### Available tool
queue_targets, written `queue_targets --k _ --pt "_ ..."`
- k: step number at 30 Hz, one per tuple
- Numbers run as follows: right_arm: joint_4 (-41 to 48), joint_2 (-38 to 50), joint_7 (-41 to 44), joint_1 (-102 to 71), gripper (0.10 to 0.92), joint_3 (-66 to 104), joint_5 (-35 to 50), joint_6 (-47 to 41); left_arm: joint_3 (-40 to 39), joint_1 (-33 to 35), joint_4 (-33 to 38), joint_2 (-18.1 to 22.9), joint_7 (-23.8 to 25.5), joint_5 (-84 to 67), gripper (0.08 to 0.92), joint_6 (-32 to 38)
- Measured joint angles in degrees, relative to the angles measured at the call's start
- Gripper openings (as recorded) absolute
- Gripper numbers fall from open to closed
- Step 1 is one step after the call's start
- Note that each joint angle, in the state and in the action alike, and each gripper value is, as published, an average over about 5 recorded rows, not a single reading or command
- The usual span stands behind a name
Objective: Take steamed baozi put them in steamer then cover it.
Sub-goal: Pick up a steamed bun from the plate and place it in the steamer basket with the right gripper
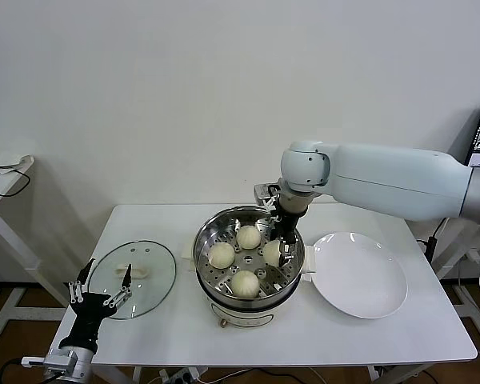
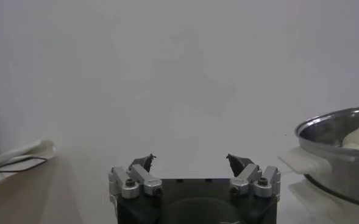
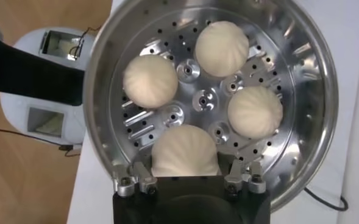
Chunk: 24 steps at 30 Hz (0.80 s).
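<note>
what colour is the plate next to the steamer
Plain white, no pattern. The plate shows best in the head view, empty on the table beside the steamer.

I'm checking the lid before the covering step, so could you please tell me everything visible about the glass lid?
The glass lid is round and clear with a metal rim and a white handle at its centre. It lies flat on the white table, left of the steamer and apart from it. The left gripper is open high above the table, not gripping it.
</note>
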State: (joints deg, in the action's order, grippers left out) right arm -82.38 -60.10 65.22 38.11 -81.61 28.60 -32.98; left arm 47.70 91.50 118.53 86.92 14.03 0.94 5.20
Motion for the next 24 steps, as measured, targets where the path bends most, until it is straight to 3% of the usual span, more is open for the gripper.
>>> queue_targets --k 24 --pt "3.1 -2.6 0.6 -4.7 0.704 1.4 -4.3 -0.1 0.1 -0.1 -0.5 0.2 0.1 0.0 0.823 0.2"
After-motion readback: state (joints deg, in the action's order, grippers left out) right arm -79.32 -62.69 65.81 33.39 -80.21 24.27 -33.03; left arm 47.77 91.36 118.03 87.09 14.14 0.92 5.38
